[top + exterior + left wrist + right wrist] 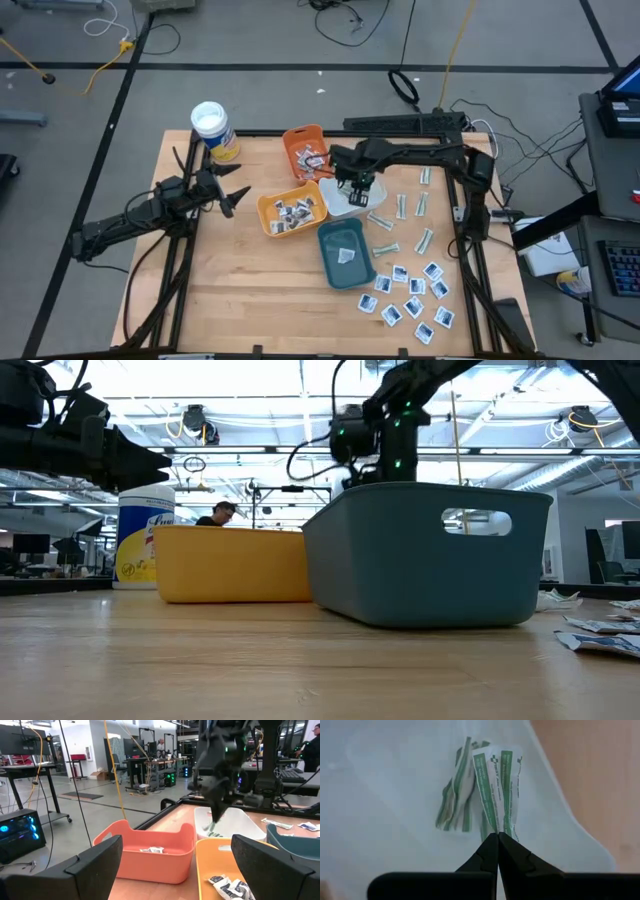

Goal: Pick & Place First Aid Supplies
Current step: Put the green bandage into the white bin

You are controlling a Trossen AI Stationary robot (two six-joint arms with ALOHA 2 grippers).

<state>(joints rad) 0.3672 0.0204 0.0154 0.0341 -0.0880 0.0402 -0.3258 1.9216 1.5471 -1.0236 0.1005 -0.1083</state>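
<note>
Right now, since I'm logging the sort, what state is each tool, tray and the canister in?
Left tool: open, empty, beside the yellow tray.
Right tool: shut on a green-striped strip packet, over the white tray.
Orange tray: holds packets.
Yellow tray: holds packets.
Teal tray: holds one packet.
White-lidded canister: upright, closed.

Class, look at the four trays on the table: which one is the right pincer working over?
The white tray, to the right of the yellow and orange trays. The shut right pincer pinches a green-striped strip above it; no pincer is over the others.
</note>
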